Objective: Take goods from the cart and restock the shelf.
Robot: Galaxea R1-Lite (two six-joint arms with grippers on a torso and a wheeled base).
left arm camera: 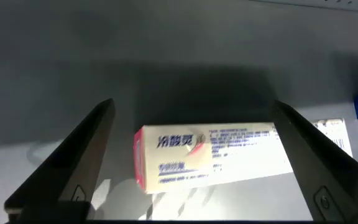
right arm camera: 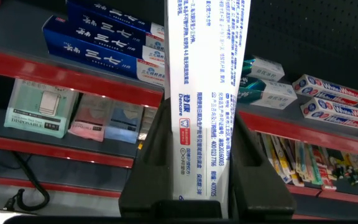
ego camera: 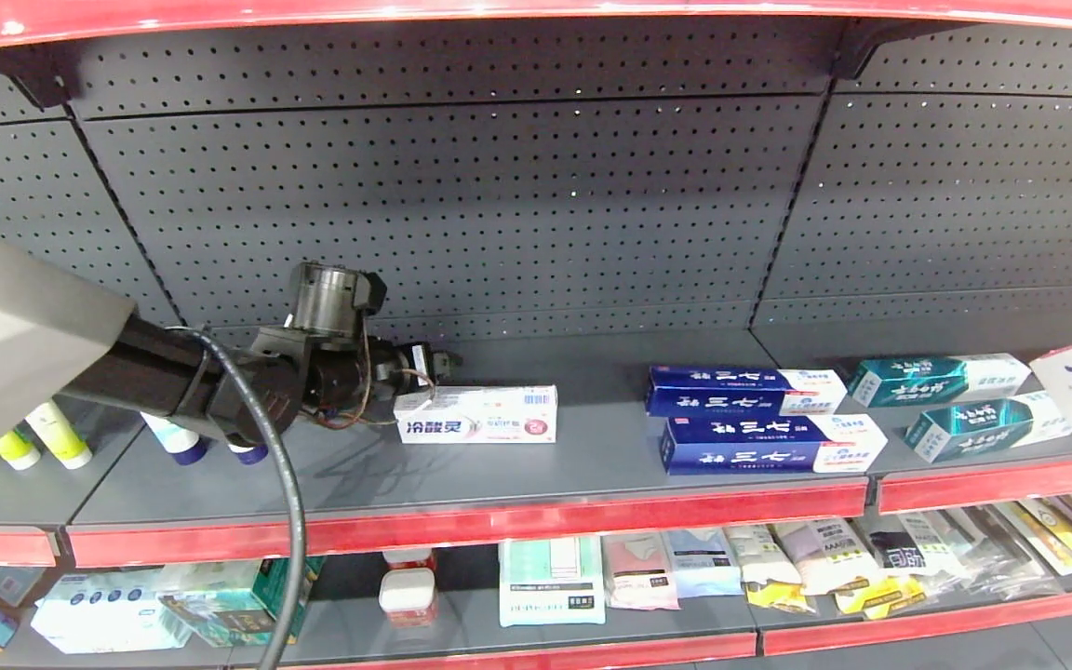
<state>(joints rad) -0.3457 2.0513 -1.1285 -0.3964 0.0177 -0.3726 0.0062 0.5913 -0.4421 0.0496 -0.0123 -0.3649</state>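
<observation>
On the shelf (ego camera: 592, 484), back from its red lip, a white box (ego camera: 478, 414) lies flat. Left gripper (left arm camera: 192, 106) straddles its left end, jaws spread. A wide gap separates it from blue boxes (ego camera: 750, 419) rightward; teal boxes (ego camera: 945, 400) lie beyond. Right gripper (right arm camera: 197, 143) pinches a second box (right arm camera: 204, 74) upright before the shelf.

The grey shelf (ego camera: 462, 465) holds a white box (ego camera: 478, 415) mid-frame, blue boxes (ego camera: 769, 444) and green boxes (ego camera: 941, 379) right, tubes (ego camera: 57, 435) left.
</observation>
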